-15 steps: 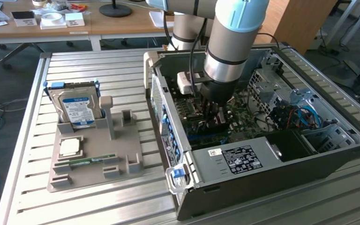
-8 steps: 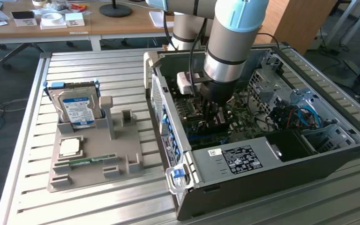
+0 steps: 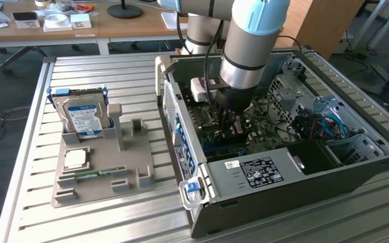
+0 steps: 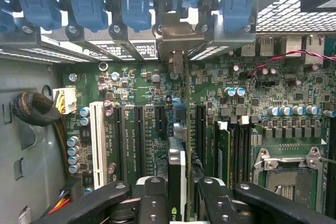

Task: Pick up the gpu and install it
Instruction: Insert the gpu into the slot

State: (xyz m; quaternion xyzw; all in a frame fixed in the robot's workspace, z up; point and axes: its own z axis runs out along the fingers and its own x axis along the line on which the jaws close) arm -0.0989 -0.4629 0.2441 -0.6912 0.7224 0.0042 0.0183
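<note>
The slatted metal table [image 3: 100, 71] carries an open computer case [image 3: 296, 177] on the half toward the exterior view's right. The case lies on its side with the motherboard [image 4: 142, 82] facing up. The arm [image 3: 248, 45] reaches down into the case close to its rear wall, the wall turned toward the middle of the table. Near the table's edge on the exterior view's left sits a grey parts holder [image 3: 137, 177]. A hard drive [image 3: 84, 119] stands upright at the holder's far end and a green RAM stick [image 3: 100, 173] lies flat toward its near end.

The gpu [image 4: 177, 177] is inside the case, over the motherboard, standing on edge in the gripper [image 4: 180, 203]. The fingers [image 4: 155, 198] are drawn in narrow against its two faces, one on each side, so the card is held, not free. Its long axis runs from between the fingers straight to the case's rear wall, where its metal bracket [image 4: 176, 40] meets the row of blue clips [image 4: 89, 11]. That axis lies parallel to the black expansion slots [image 4: 139, 135], which show on either side of the card. I judge the card lined up over a slot of its own. The card hides what lies under its lower edge, so I cannot tell whether it is seated
</note>
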